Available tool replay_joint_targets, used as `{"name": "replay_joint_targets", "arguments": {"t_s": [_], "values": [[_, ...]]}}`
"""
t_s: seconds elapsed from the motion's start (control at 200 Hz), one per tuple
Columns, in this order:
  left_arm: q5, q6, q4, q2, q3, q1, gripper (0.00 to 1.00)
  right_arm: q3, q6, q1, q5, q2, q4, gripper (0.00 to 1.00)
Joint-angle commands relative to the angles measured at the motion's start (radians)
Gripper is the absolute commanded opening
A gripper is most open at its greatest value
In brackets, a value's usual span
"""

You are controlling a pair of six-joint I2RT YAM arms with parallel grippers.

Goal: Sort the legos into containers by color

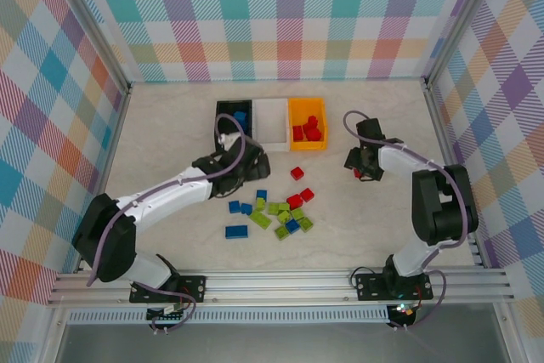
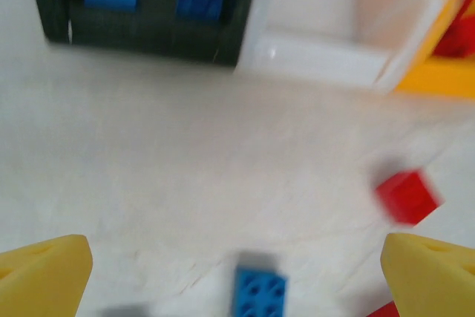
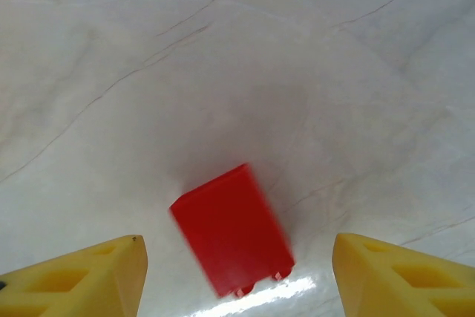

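Right hand (image 3: 237,243) spread wide astride a loose red lego (image 3: 230,228); left hand (image 2: 236,249) wide open, empty, short of the black bin (image 2: 148,38).

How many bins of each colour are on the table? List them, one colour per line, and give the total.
black bin: 1
white bin: 1
orange bin: 1
Total: 3
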Motion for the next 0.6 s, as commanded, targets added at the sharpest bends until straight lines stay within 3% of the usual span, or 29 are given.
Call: {"name": "replay_joint_targets", "arguments": {"t_s": [0.0, 0.4, 0.595], "values": [[0.033, -0.066, 0.014, -0.054, -0.066, -0.013, 1.0, 0.053, -0.014, -0.029, -0.005, 0.036, -0.019, 0.65], [0.01, -0.067, 0.036, -0.079, -0.135, -0.014, 1.0, 0.068, -0.091, -0.015, -0.138, 0.07, -0.034, 0.65], [0.001, -0.062, 0.037, -0.066, -0.132, -0.015, 1.0, 0.069, -0.103, 0.009, -0.115, 0.087, -0.071, 0.57]]}}
